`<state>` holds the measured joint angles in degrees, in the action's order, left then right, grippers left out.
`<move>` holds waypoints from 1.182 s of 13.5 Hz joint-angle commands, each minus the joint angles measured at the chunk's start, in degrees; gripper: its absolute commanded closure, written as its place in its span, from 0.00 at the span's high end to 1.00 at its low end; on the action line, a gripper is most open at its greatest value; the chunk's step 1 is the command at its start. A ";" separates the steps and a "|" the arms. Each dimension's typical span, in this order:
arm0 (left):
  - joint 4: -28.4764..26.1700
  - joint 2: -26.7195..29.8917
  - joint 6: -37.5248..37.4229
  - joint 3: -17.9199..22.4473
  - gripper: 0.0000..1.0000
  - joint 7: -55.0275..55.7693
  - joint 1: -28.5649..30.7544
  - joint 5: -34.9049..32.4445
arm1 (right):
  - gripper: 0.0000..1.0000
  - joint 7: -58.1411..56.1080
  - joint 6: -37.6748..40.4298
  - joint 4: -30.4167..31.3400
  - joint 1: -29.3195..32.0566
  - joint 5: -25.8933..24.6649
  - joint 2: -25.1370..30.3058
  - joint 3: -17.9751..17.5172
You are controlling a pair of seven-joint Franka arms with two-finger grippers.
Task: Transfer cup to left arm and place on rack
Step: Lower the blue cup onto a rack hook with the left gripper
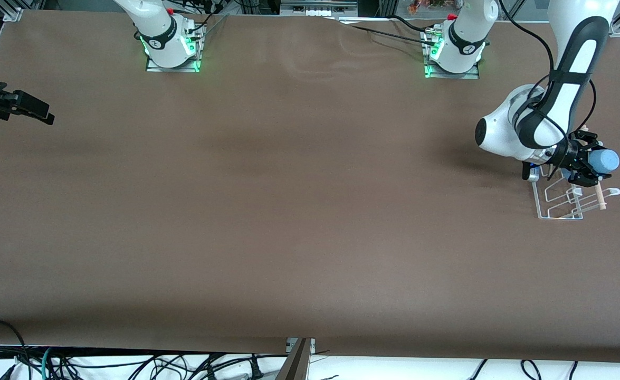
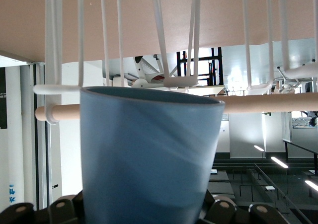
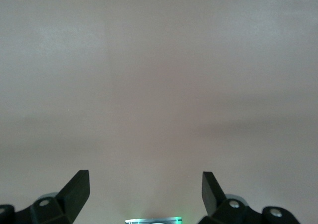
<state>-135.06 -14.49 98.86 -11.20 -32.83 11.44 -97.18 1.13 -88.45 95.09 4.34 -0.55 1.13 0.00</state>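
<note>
My left gripper [image 1: 590, 164] is shut on the light-blue cup [image 1: 604, 160] and holds it upside down over the white wire rack [image 1: 562, 203] at the left arm's end of the table. In the left wrist view the cup [image 2: 149, 159] fills the middle, its rim close to the rack's wires [image 2: 159, 40] and the pale wooden rod [image 2: 268, 103]. My right gripper [image 1: 34, 110] is open and empty at the right arm's end of the table; its wrist view [image 3: 145, 184] shows only bare table.
The brown table [image 1: 288, 211] stretches wide between the two arms. The arm bases [image 1: 170, 45] stand along the edge farthest from the front camera. Cables hang below the near edge.
</note>
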 commanded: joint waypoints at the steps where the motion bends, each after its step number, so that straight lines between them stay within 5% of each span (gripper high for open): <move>1: -0.65 -0.19 0.11 -0.14 0.00 2.16 0.77 -2.23 | 1.00 0.19 1.08 -1.57 0.24 -0.60 -0.42 -0.52; 12: -0.21 -3.97 0.28 -0.14 0.00 6.99 0.77 -2.23 | 1.00 0.10 0.99 -1.66 0.67 -0.25 -0.95 -0.35; 14: 0.05 -3.88 0.29 -0.22 1.00 6.82 0.69 -1.88 | 1.00 0.10 0.99 -1.66 0.76 -0.16 -0.95 -0.35; 16: 0.32 -3.62 0.29 -0.23 1.00 6.55 0.69 -1.53 | 1.00 0.10 0.99 -1.66 0.76 -0.07 -0.95 -0.35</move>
<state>-135.16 -18.41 98.96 -11.24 -26.77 11.67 -97.27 1.13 -88.44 95.00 4.40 -0.54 0.72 0.07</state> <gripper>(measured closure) 0.132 0.000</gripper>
